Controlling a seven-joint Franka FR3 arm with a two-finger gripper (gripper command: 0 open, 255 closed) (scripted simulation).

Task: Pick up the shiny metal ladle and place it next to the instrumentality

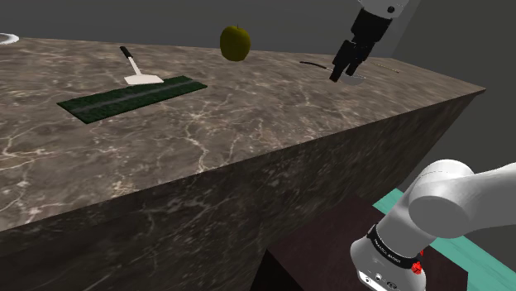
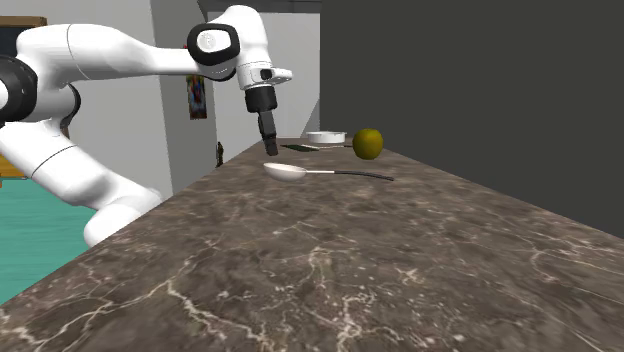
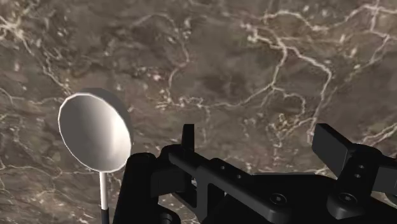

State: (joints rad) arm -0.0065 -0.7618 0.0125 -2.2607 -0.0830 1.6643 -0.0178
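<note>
Over marbled counter (image 1: pixel 248 116), spread hand (image 3: pixel 257 137) beside ladle (image 3: pixel 95 130)

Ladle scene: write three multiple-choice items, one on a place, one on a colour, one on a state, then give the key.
1. Where does the ladle lie? A. on the floor B. in a drawer C. on the marble counter
2. What colour is the apple? A. yellow-green B. red C. blue
3. How is the gripper set? A. shut on the ladle B. open and empty C. shut on the apple
Key: 1 C, its bowl rests on the stone; 2 A, plain in the shoulder view; 3 B, the wrist view shows the fingers apart, nothing between.
</note>
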